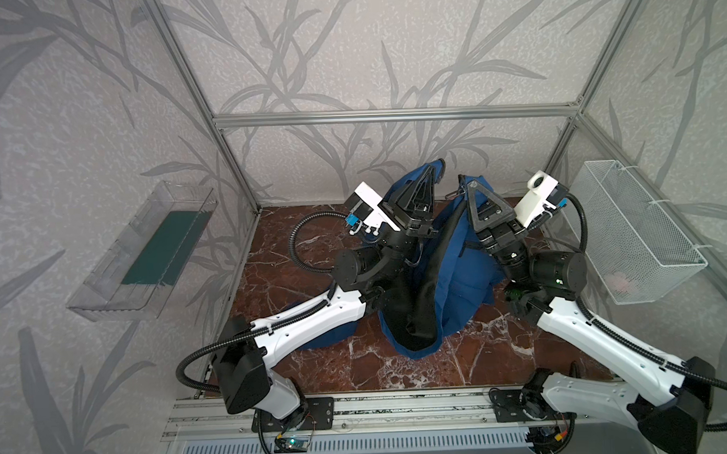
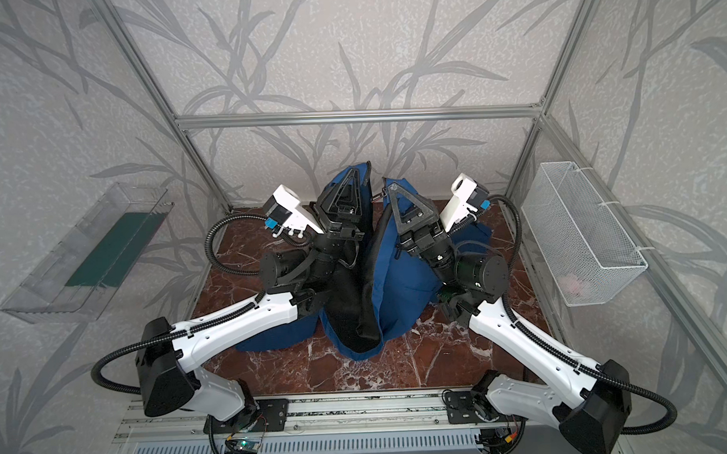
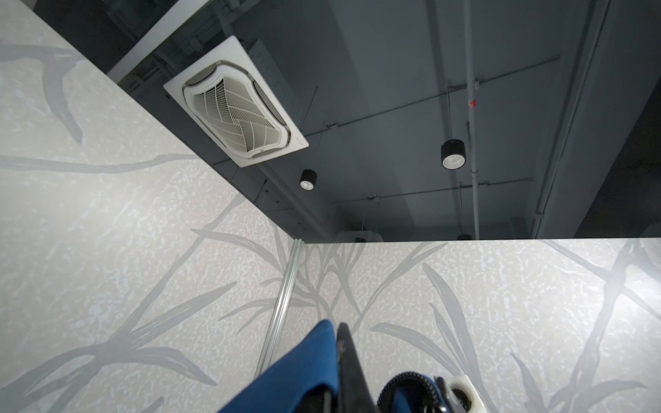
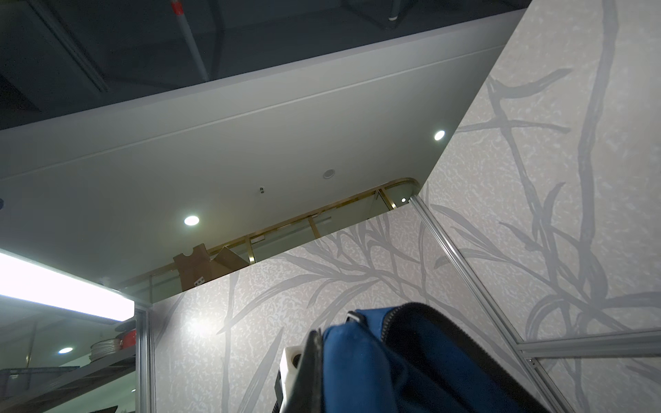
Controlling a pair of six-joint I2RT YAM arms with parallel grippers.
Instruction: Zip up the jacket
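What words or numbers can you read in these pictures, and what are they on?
Nothing here can be read.
White sticker on the cardboard box: too small to read.
Tiny mark on the edge of the ceiling air vent: too blurred to read.
On the jacket, no lettering shows in any view.

Even, soft top light; possibly overexposed ceiling panel.
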